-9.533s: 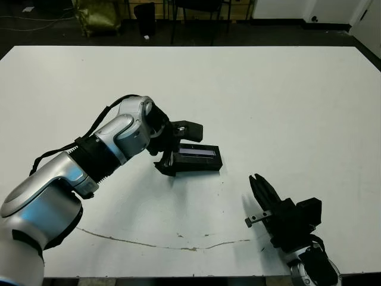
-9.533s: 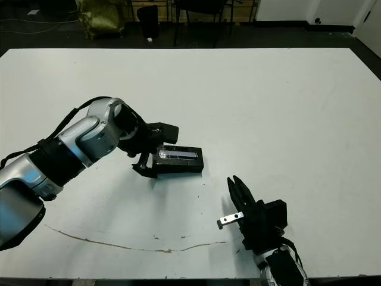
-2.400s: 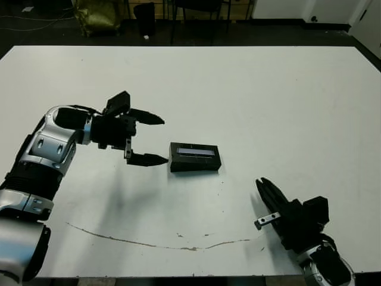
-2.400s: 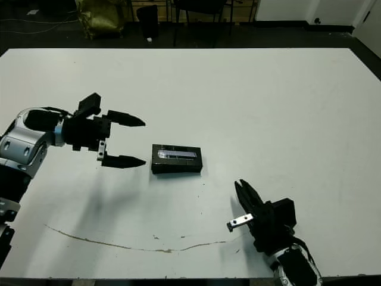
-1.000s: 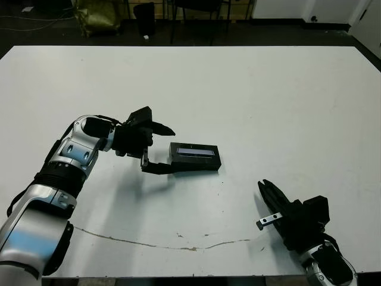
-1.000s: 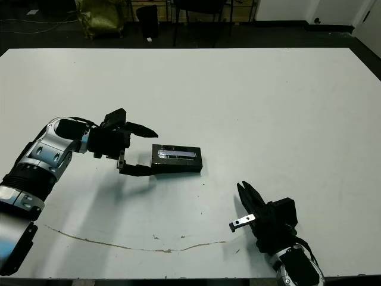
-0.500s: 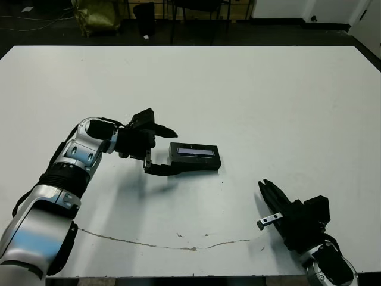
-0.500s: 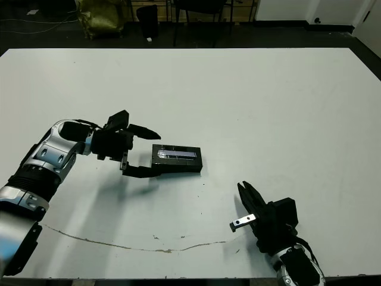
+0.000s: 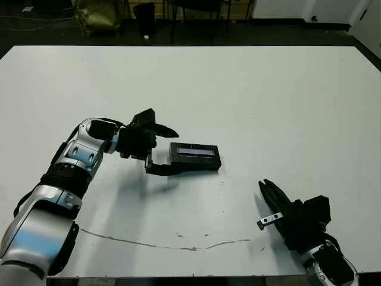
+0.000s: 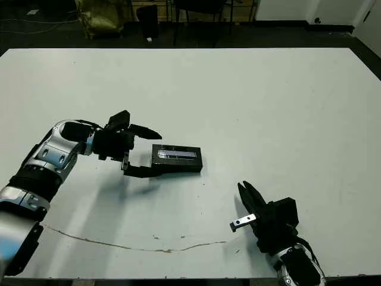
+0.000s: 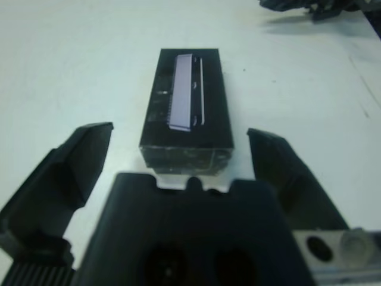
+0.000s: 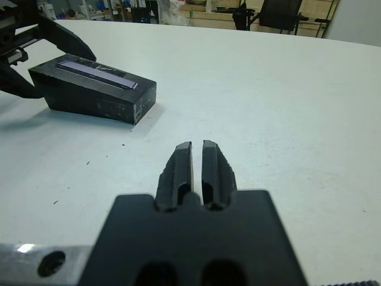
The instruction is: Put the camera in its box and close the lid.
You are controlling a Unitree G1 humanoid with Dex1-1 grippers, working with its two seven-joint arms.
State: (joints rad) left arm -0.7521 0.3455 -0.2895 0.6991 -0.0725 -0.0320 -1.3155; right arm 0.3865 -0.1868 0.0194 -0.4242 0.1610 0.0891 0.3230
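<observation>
Left claw (image 9: 162,150) closer, straddling lid (image 9: 194,157) end

Illumination is bright and even, from overhead. The matte white tabletop (image 9: 256,89) reads uniformly pale with no blown-out patches in either head view. Shadows are soft and short: a diffuse grey one lies beneath the silver-and-black left arm (image 9: 71,167), and a fainter one beside the right arm's black fingers (image 9: 271,196). The room beyond the far table edge is dim.

Head views are sharp across the frame. In the left wrist view, the black gripper body (image 11: 190,238) is blurred in the foreground, and the tabletop carries a cool greenish cast. The right wrist view blurs its own foreground housing (image 12: 190,244); the background is soft.
</observation>
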